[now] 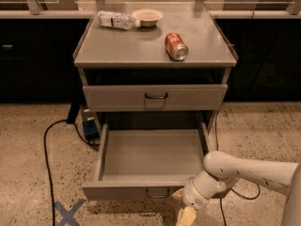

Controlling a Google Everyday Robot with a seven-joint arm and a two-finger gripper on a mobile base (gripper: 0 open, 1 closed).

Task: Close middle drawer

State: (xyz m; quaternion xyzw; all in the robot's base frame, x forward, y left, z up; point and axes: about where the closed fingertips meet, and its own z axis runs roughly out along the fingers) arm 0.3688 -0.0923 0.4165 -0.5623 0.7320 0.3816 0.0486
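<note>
The middle drawer (pixel 150 155) is pulled far out of the grey cabinet (pixel 155 46) and is empty inside. Its small dark wire handle (pixel 157 192) shows at the centre of its front. My gripper (pixel 184 206) is low at the drawer's front, just right of the handle, at the end of the white arm (pixel 244 169) that comes in from the right. The gripper is right up against the drawer front; I cannot tell if it touches. The lowest drawer is hidden under the open one.
The upper drawer (pixel 155 97) is closed. On the cabinet top lie a red can (pixel 176 46), a plastic bottle (pixel 115 20) and a small bowl (pixel 147 17). A black cable (pixel 47 145) and a blue X mark (pixel 68 213) are on the floor at left.
</note>
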